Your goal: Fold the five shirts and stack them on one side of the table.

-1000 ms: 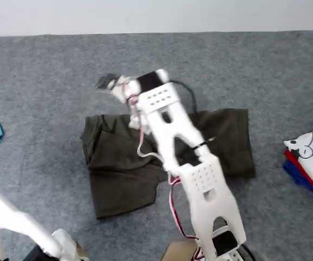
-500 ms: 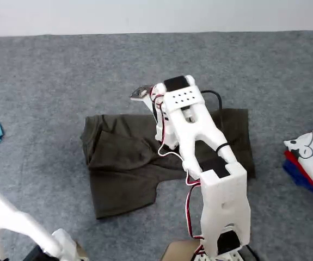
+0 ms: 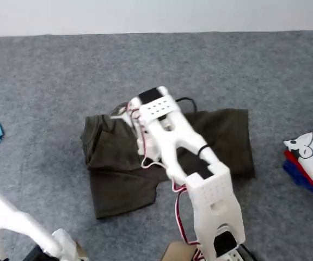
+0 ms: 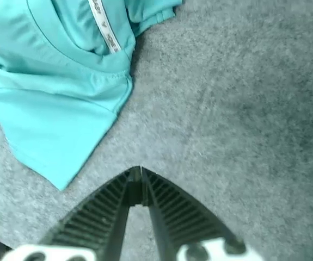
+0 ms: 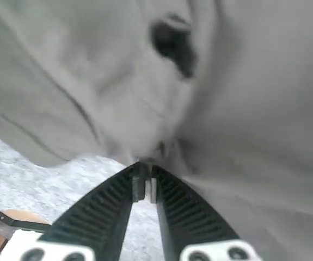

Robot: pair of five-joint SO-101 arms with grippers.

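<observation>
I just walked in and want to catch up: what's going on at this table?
Two robot arms are working through a shirt-folding job. The right tool, shut, sits at the near edge of a dark olive shirt lying mid-table; whether it pinches any cloth is unclear. The left tool, also shut, hangs over the grey table beside a crumpled teal shirt. A stack of folded shirts, white on top, lies at the table edge on the right arm's side.

The right arm (image 3: pixel 170 136) is a white printed shell with grids of small holes, black servo blocks, a black cable (image 3: pixel 185 100) and red-and-white wires (image 3: pixel 176 212). The left arm (image 3: pixel 4 217) is plain white. The fingers (image 5: pixel 112 201) are black, ribbed wedges on white bases with screw holes.
</observation>
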